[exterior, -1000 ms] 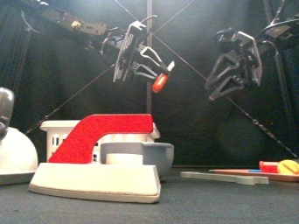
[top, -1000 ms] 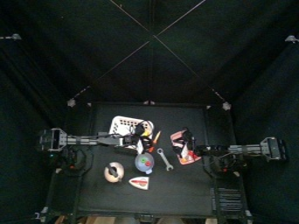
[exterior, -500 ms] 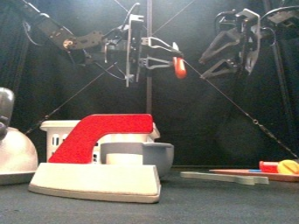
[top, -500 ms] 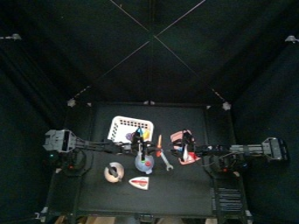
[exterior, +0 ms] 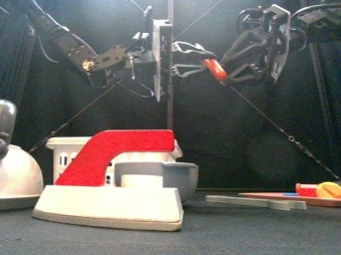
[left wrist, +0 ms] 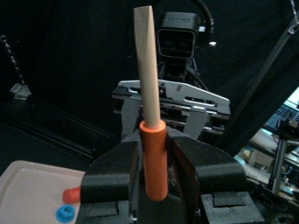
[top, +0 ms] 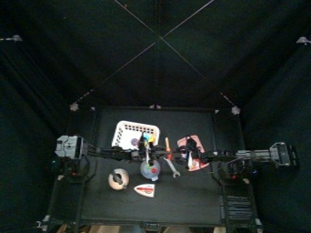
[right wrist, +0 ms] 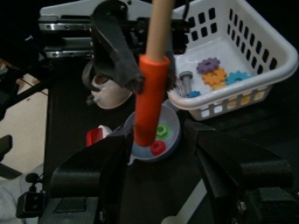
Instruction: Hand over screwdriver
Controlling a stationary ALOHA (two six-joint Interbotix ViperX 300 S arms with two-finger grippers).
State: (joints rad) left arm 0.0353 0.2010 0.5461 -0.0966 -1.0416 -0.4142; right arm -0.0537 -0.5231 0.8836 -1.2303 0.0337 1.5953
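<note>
The screwdriver (left wrist: 153, 162) has an orange grip and a tan end. My left gripper (left wrist: 153, 188) is shut on the orange grip and holds the tool high above the table. In the front view the left gripper (exterior: 170, 60) points the screwdriver (exterior: 213, 70) toward my right gripper (exterior: 246, 55), which faces it. In the right wrist view the screwdriver (right wrist: 147, 101) reaches in between the right gripper's (right wrist: 152, 179) jaws, which stand apart on either side of it. From above, both grippers meet over the table's middle, near the screwdriver (top: 163, 151).
Below on the table are a white basket (top: 134, 133) of small parts, a blue bowl (right wrist: 162, 147), a toy kettle (top: 119, 179), a silver wrench (exterior: 266, 202) and a red and white block (exterior: 114, 184).
My left gripper has carried the screwdriver up and to the right, turning it level. The right gripper has closed in until the tool lies between its jaws.
</note>
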